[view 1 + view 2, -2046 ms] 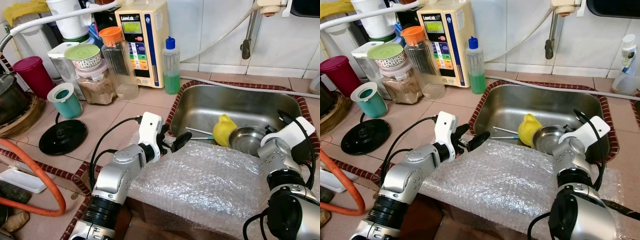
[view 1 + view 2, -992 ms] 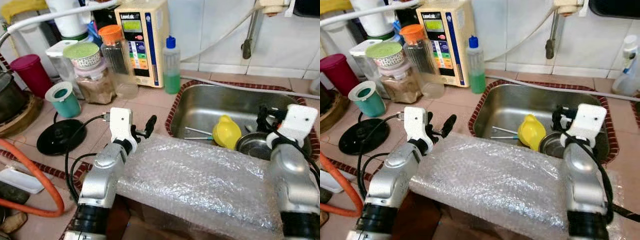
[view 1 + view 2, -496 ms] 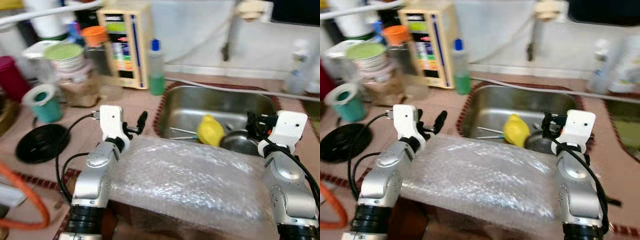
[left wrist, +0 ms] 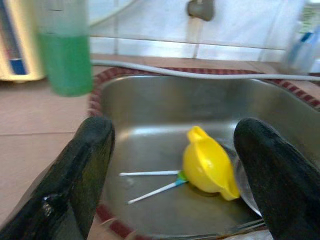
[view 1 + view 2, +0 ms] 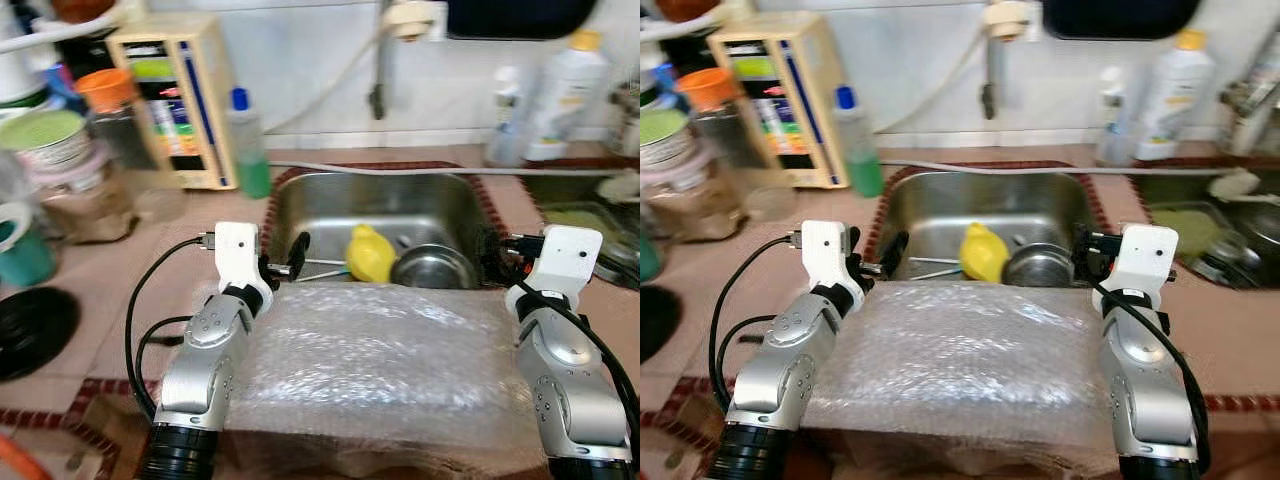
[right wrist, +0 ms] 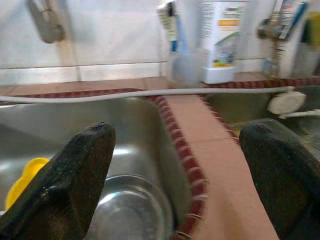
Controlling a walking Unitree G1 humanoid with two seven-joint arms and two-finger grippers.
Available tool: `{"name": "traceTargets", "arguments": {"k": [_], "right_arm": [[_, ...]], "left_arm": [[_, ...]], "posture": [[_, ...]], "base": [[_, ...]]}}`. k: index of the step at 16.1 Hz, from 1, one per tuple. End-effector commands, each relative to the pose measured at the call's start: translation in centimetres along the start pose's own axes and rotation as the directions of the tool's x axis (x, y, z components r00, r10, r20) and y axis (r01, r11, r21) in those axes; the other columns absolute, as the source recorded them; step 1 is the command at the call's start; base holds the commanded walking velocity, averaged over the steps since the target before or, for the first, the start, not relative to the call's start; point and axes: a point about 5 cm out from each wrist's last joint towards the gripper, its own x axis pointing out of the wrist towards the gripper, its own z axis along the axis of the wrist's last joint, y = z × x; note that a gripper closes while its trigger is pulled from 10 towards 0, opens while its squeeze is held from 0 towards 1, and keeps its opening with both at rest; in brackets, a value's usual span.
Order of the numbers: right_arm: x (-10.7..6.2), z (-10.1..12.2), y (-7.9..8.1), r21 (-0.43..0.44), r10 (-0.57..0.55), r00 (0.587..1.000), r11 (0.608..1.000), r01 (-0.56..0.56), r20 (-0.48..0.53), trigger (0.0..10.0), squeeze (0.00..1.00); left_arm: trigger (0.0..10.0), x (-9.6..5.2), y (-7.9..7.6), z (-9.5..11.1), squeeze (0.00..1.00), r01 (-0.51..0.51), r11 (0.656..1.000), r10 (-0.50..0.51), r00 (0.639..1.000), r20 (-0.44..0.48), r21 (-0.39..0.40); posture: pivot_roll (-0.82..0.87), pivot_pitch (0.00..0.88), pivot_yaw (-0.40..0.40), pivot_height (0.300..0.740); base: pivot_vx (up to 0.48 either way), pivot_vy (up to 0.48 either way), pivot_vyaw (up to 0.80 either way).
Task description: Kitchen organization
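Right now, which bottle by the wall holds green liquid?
The blue-capped bottle, left of the sink. The white bottle on the right is opaque.

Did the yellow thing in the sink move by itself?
No. The yellow funnel still lies beside the steel bowl and the two sticks in the sink; only the camera shifted.
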Motion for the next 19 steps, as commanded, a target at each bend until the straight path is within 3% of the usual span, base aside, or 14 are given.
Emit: {"name": "traceTargets", "arguments": {"k": [1,12,13,15,19], "right_arm": [[-0.1,0.5,0.2,0.004,0.011,1.0,1.0,-0.011,0.015,10.0,0.0],[-0.3,0.6,0.3,0.004,0.014,1.0,1.0,-0.014,0.009,10.0,0.0],[-0.7,0.7,1.6,0.014,0.066,0.998,0.998,-0.066,0.006,10.0,0.0],[-0.8,0.8,2.5,-0.006,0.104,0.995,0.995,-0.103,0.013,10.0,0.0],[-0.6,1.1,3.2,-0.01,0.14,0.99,0.99,-0.14,0.035,10.0,0.0]], "left_arm": [[10.0,-0.1,0.2,0.3,0.0,-0.01,1.0,0.01,1.0,0.003,0.014],[10.0,-0.1,0.1,0.3,0.0,-0.007,1.0,0.007,1.0,-0.003,0.014],[10.0,-0.2,0.1,0.4,0.0,-0.005,1.0,0.005,1.0,-0.018,0.009],[10.0,-0.1,0.2,0.6,0.0,-0.012,1.0,0.012,1.0,-0.011,0.007],[10.0,0.0,0.3,0.9,0.0,-0.011,1.0,0.011,1.0,0.0,0.007]], "posture": [[-0.05,0.0,0.111,0.74],[-0.06,0.0,0.114,0.74],[-0.05,0.0,0.14,0.74],[-0.05,0.0,0.143,0.74],[-0.04,0.0,0.14,0.74]], "base": [[0.0,0.0,-0.77],[0.0,0.0,-0.77],[0.0,0.0,0.0],[0.0,0.0,0.0],[0.0,0.0,0.6]]}}
